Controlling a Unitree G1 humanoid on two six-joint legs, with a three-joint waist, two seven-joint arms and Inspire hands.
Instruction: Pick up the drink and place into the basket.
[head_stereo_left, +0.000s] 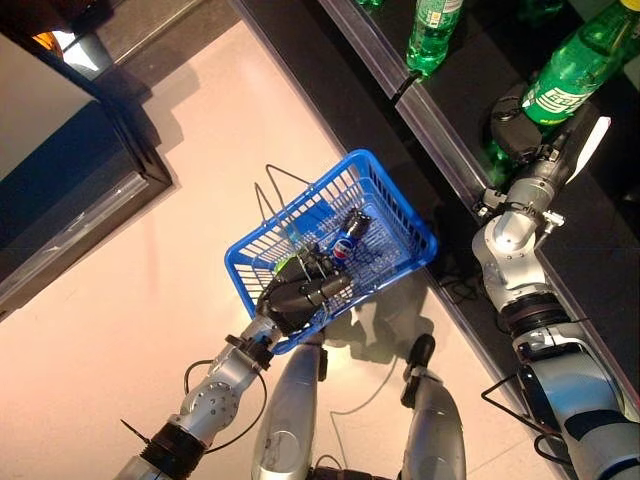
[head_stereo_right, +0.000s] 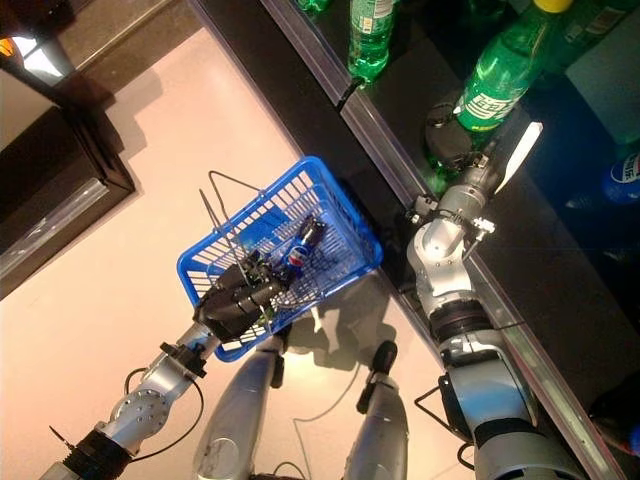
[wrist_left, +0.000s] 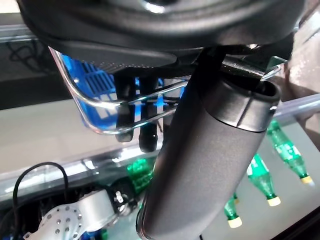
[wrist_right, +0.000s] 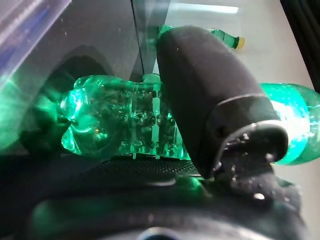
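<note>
While left hand (head_stereo_left: 300, 292) grips one basket (head_stereo_left: 400, 215) handle, right hand (head_stereo_right: 452, 135) starts closing around one green bottle (head_stereo_right: 497, 82).

Bright blue plastic basket (head_stereo_left: 400, 215) with slotted lattice walls and thin silver wire handles (head_stereo_left: 268, 190), dark drink bottle (head_stereo_left: 349, 238) with blue, red and white label inside it, clear green plastic bottle (head_stereo_left: 566, 78) with white-and-green label, pale pinkish floor (head_stereo_left: 150, 300), black shelf (head_stereo_left: 470, 90)
</note>
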